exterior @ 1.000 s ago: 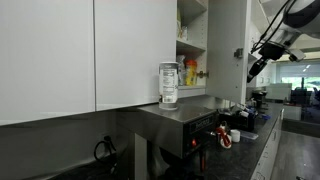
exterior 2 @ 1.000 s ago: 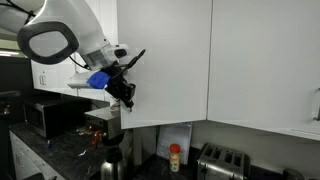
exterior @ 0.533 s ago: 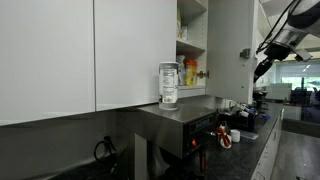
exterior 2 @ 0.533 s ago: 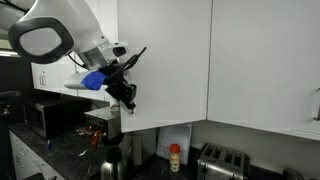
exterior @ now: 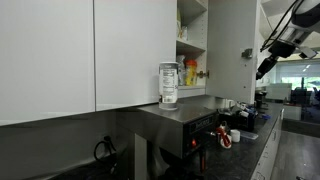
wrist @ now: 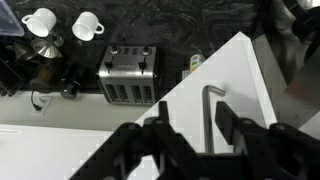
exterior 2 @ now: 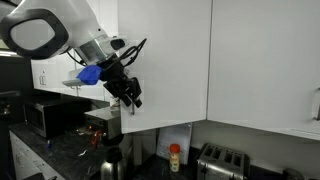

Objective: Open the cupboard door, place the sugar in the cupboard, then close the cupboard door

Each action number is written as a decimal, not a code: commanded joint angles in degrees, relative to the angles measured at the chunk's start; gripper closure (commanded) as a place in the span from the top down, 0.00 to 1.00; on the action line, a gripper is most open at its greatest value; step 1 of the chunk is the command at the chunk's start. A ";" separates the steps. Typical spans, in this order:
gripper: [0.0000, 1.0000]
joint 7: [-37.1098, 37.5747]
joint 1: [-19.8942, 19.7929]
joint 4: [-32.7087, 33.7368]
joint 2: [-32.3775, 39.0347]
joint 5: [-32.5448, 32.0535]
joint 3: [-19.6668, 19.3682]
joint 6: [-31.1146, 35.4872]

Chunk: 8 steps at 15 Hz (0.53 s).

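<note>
The sugar [exterior: 168, 84], a clear jar with white contents and a greyish lid, stands on a dark machine below the cupboard. The cupboard [exterior: 192, 40] is open and shows yellow and red packages on its shelf. The cupboard door [exterior: 230, 50] stands swung out; it also shows in an exterior view [exterior 2: 165, 60] and in the wrist view [wrist: 250, 80]. My gripper [exterior: 262, 68] is at the door's outer edge, also seen in an exterior view [exterior 2: 133, 93]. In the wrist view the gripper [wrist: 195, 125] is open, with its fingers on either side of the silver bar handle [wrist: 210, 115].
A silver toaster [wrist: 128, 72] and two white cups [wrist: 62, 22] sit on the dark counter below. A small bottle [exterior 2: 175, 157] stands on the counter by the wall. Neighbouring white cupboard doors [exterior: 60, 50] are shut. More items crowd the counter [exterior: 235, 125].
The door has swung a little further open, and my gripper has moved outward with its handle. The sugar jar has not moved.
</note>
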 commanded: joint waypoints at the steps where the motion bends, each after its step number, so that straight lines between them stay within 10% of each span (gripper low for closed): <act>1: 0.84 0.04 -1.73 0.52 0.31 -1.93 0.58 -0.30; 8: 1.00 0.04 -2.38 1.24 -0.35 -3.87 1.24 -6.14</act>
